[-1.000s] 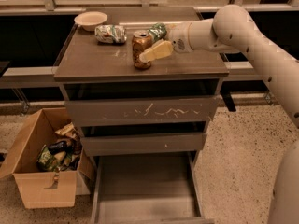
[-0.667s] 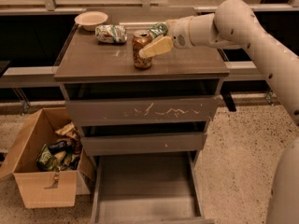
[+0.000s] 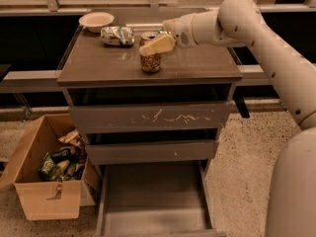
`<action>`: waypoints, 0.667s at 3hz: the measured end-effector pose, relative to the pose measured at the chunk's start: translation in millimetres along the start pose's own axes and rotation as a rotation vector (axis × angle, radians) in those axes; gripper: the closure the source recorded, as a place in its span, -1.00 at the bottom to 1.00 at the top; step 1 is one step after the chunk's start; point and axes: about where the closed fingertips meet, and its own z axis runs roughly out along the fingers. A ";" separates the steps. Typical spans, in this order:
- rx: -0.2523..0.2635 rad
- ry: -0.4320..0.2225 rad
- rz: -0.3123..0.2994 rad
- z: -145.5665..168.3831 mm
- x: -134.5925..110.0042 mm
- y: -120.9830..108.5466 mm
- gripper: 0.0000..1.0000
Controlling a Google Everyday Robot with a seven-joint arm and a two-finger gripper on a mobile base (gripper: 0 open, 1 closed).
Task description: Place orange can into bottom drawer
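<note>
The orange can (image 3: 150,60) stands upright on the cabinet top (image 3: 98,63), near its middle. My gripper (image 3: 151,41) reaches in from the right and is open at the can's upper part. One pale yellow finger (image 3: 158,44) lies across the front of the can's top; the other is behind it. The can rests on the surface. The bottom drawer (image 3: 153,204) is pulled out at the base of the cabinet, and its flat grey floor is bare.
A dented green-and-white can (image 3: 117,35) lies on its side at the back left of the top, beside a pale bowl (image 3: 96,20). The scratched drawer (image 3: 150,117) and the middle drawer (image 3: 150,151) are closed. An open cardboard box (image 3: 47,181) of rubbish stands on the floor at the left.
My gripper has moved left and slightly up, from beside the can to over its top. The can has not moved.
</note>
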 end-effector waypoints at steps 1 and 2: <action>-0.019 -0.003 0.012 9.6 -1.6 5.6 -0.29; -0.029 -0.005 0.026 12.8 -2.0 13.3 0.17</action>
